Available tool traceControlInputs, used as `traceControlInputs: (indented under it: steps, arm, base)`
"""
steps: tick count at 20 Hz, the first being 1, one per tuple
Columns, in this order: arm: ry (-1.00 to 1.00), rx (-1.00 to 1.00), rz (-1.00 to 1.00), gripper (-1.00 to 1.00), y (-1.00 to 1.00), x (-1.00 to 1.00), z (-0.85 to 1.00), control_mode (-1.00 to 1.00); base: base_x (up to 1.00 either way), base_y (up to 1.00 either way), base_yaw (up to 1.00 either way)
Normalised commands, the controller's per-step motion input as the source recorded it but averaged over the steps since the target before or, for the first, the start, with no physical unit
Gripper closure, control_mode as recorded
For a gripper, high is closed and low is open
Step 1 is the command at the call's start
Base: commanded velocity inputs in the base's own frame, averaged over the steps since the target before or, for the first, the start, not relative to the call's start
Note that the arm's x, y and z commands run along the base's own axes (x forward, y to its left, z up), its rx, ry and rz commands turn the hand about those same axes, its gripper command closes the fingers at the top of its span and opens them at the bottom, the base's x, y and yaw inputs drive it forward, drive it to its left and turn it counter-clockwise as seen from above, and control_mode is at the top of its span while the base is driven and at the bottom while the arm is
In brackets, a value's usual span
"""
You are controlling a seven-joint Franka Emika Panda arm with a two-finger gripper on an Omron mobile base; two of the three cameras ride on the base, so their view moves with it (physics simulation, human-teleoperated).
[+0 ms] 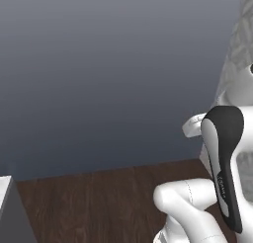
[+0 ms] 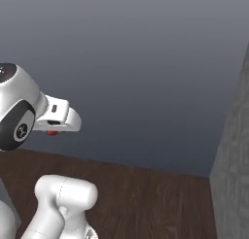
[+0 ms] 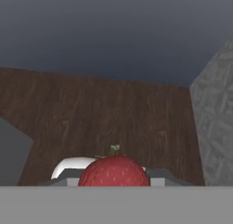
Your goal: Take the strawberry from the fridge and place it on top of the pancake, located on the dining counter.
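The hand [image 3: 113,182] is clenched on the strawberry [image 3: 114,171], which sits between its 2 dark tips at the bottom of the hand view, red with pale seeds and a small green stem pointing up. In the right base view the hand [image 2: 52,131] juts out to the right of the arm's round white-and-dark joint, held well above the floor, and a bit of the red strawberry [image 2: 51,132] peeks out under its white body. In the left base view only a white part of the hand [image 1: 193,124] can be seen, just left of a dark arm link; the fruit cannot be made out there.

Below the hand lies a dark brown wood-plank floor [image 2: 146,199]. Beyond the floor rises a plain dark blue-grey wall [image 1: 108,74], meeting the planks in a straight line. A rough grey textured wall [image 2: 233,175] stands on the right side of the right base view and of the hand view; the same rough wall [image 1: 237,49] shows at the upper right of the left base view. A pale grey corner of some cabinet [image 1: 10,207] stands at the lower left of the left base view; what it belongs to cannot be told.
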Motion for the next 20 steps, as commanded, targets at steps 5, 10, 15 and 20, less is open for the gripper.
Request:
traceControlInputs:
  steps: [5,10,15,20]
  arm:
    - [0.0,0.0,0.0,1.0,0.0,0.0,0.0,1.0]
    - [0.0,0.0,0.0,1.0,0.0,0.0,0.0,1.0]
    - [0.0,0.0,0.0,1.0,0.0,0.0,0.0,1.0]
    - [0.0,0.0,0.0,1.0,0.0,0.0,0.0,1.0]
  base:
    - [1.0,0.11,0.14]
    - [1.0,0.14,0.47]
    - [1.0,0.19,0.62]
    - [0.99,-0.01,0.68]
